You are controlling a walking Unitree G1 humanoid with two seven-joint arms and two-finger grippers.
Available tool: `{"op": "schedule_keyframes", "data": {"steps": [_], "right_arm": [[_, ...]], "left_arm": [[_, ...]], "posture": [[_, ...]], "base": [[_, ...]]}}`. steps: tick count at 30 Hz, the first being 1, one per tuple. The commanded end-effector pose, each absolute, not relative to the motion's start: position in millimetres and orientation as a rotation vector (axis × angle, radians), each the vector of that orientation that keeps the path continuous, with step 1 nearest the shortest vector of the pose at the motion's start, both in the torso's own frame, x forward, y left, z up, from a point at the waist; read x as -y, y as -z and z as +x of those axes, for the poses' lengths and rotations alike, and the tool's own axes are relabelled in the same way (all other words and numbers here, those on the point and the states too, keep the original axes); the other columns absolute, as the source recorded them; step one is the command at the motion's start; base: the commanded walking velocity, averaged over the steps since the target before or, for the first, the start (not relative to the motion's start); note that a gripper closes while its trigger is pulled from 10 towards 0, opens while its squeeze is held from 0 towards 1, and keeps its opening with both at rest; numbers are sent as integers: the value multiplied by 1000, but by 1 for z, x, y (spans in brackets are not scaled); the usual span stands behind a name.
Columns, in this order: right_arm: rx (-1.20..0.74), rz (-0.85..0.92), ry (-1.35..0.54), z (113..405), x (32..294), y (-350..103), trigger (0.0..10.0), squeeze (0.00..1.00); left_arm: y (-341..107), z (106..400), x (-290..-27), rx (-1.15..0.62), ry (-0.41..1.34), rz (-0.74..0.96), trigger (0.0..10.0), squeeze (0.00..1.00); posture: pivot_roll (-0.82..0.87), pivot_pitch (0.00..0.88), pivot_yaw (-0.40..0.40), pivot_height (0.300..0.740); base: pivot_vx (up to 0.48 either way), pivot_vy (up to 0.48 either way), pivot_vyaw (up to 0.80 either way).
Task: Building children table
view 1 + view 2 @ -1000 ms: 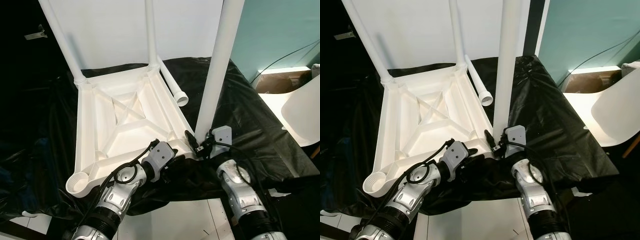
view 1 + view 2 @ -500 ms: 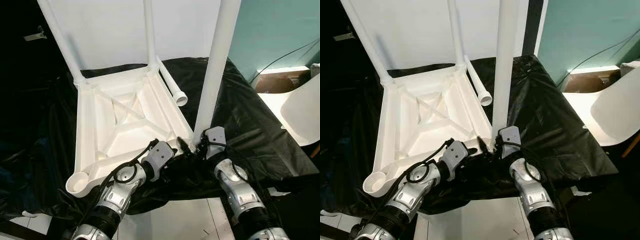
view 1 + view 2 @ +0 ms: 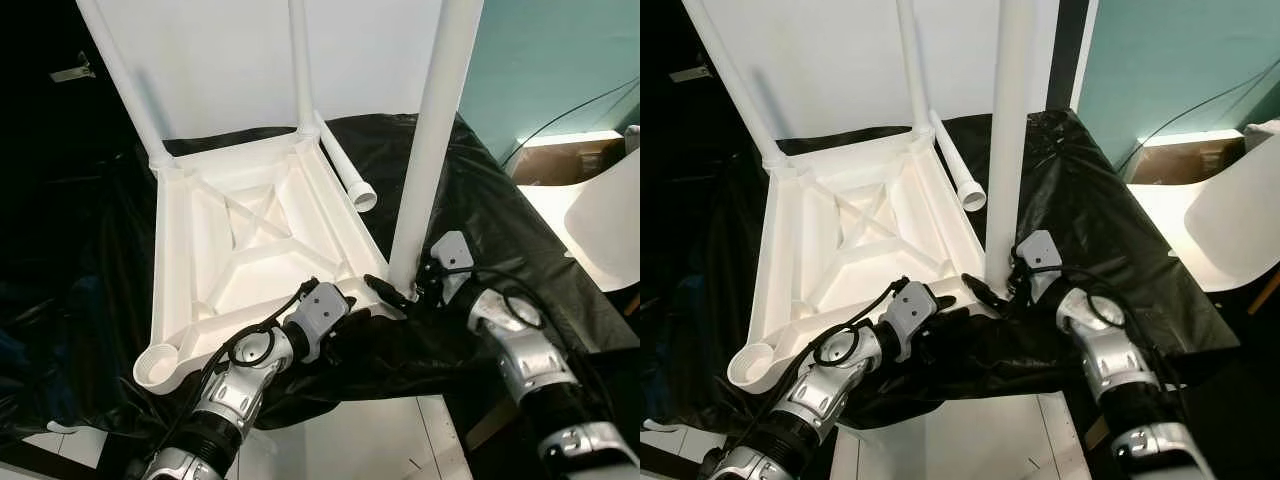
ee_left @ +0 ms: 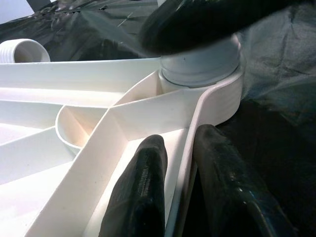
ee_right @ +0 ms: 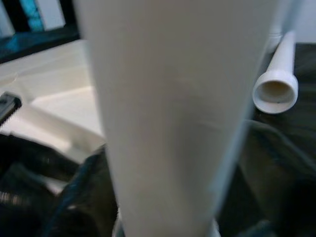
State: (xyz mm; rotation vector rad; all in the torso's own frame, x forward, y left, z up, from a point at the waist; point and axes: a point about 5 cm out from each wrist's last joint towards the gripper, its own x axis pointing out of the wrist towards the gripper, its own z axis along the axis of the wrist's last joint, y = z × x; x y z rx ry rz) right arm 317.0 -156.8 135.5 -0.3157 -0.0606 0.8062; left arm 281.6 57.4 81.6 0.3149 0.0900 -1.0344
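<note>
At nine o'clock on the black sheet [image 3: 520,240] lies the upturned white tabletop [image 3: 250,250], hollow ribbed plastic, light and stiff. My left gripper [image 4: 180,190] pinches its near rim, fingers shut on the thin wall. At three o'clock my right gripper [image 3: 420,285] sits at the base of the upright leg [image 3: 430,140] in its corner socket; I cannot tell its jaws. Smooth tube: I judge low hold best.

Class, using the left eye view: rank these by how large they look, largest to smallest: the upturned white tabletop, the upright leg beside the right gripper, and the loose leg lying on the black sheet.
1. Upturned white tabletop
2. Upright leg beside the right gripper, though nearness to the camera enlarges it
3. Loose leg on the black sheet
</note>
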Motion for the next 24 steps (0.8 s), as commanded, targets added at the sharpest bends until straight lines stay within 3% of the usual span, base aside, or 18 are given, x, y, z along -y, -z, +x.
{"op": "schedule_keyframes", "data": {"steps": [1,11,18,20,22,23,24], "right_arm": [[31,-308,-835,318,161,-135,0,0],[-41,-331,-908,320,169,-132,0,0],[-51,-266,-848,318,165,-125,0,0],[-12,-244,-587,307,156,-107,0,0],[-12,-244,-587,307,156,-107,0,0],[7,-218,-471,296,152,-98,0,0],[7,-218,-471,296,152,-98,0,0]], "left_arm": [[-53,269,-63,-242,1095,338,10000,0],[-53,268,-64,-241,1093,338,10000,0],[-52,267,-65,-242,1090,337,10000,0],[-53,268,-64,-240,1086,336,10000,0],[-53,268,-64,-240,1086,336,10000,0],[-53,268,-64,-237,1082,330,10000,0],[-53,268,-64,-237,1082,330,10000,0]], "posture": [[-82,0,57,740],[-69,0,54,740],[-68,0,50,740],[-61,0,41,740],[-61,0,41,740],[-56,0,39,740],[-56,0,39,740]], "base": [[0,0,0],[0,0,0],[0,0,0],[0,0,0],[0,0,0],[0,0,0],[0,0,0]]}}
